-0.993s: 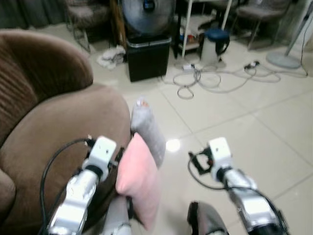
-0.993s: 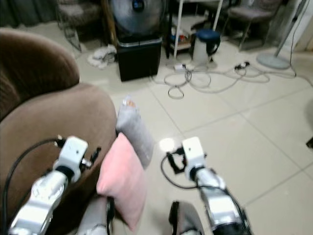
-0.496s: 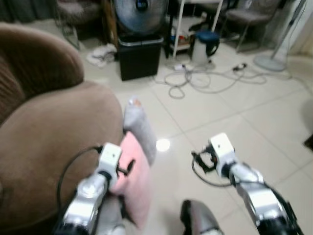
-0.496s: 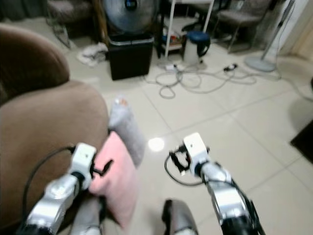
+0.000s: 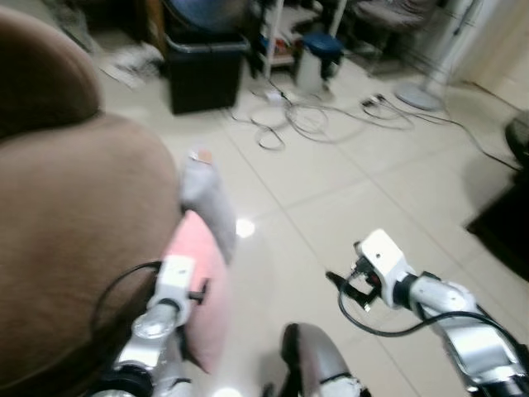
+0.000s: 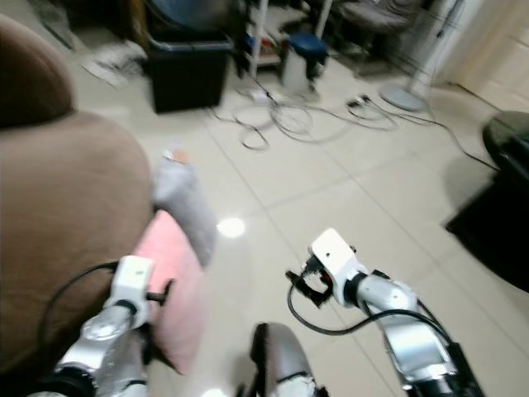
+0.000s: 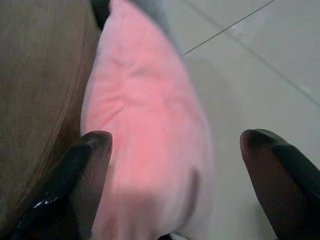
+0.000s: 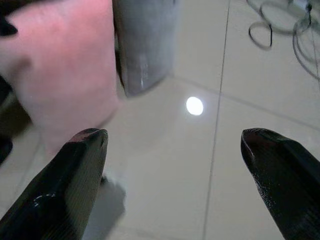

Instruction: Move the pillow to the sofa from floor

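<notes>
Left pincer: my fingers spread wide, straddling pink pillow
Right pincer: open, idle
Pillow: seems soft, light; pinch upper edge

black bin and blue-lidded container at the back, loose cables across tile floor, fan base nearby.

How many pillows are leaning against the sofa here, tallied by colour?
Pink pillow: 1
Grey pillow: 1
Total: 2, both standing on the floor against the brown sofa.
</notes>
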Available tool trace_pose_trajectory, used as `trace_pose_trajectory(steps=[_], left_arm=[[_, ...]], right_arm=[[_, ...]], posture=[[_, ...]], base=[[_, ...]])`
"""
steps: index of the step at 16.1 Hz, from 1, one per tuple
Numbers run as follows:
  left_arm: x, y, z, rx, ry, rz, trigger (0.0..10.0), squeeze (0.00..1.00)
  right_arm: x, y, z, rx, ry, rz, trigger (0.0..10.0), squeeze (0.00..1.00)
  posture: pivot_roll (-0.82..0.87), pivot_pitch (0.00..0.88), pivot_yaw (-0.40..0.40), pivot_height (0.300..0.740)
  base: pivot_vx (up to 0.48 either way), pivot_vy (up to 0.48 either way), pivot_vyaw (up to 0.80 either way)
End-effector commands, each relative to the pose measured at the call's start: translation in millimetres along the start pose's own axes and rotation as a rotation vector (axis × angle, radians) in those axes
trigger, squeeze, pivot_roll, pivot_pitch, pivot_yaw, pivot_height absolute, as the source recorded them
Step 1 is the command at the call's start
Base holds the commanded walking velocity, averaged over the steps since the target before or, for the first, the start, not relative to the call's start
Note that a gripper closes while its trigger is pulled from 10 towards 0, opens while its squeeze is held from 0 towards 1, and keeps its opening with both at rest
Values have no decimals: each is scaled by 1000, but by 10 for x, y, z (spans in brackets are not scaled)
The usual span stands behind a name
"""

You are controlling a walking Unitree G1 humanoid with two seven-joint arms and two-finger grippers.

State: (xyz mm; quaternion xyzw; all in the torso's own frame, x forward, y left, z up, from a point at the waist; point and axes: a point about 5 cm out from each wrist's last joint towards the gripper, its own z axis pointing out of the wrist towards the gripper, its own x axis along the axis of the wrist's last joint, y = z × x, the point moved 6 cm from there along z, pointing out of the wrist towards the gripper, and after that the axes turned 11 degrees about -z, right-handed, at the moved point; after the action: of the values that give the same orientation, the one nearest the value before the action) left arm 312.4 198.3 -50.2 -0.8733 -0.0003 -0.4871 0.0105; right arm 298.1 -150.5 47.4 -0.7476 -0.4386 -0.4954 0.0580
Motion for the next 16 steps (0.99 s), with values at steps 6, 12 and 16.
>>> trace_pose_trajectory(steps=[6,12,16], left_arm=[[-58,-366,-76,195,58,136,10000,1000],[88,-591,-171,326,179,258,10000,361],[-203,-461,-165,250,61,238,10000,0]], right_arm=[[87,-220,-205,157,1,-65,10000,0],[145,-484,-372,204,17,-30,10000,0],[171,-474,-398,207,8,-39,10000,0]], posture=[[-111,232,-305,584],[-138,246,-310,584],[-157,244,-315,584]], base=[[0,0,0],[0,0,0],[0,0,0]])
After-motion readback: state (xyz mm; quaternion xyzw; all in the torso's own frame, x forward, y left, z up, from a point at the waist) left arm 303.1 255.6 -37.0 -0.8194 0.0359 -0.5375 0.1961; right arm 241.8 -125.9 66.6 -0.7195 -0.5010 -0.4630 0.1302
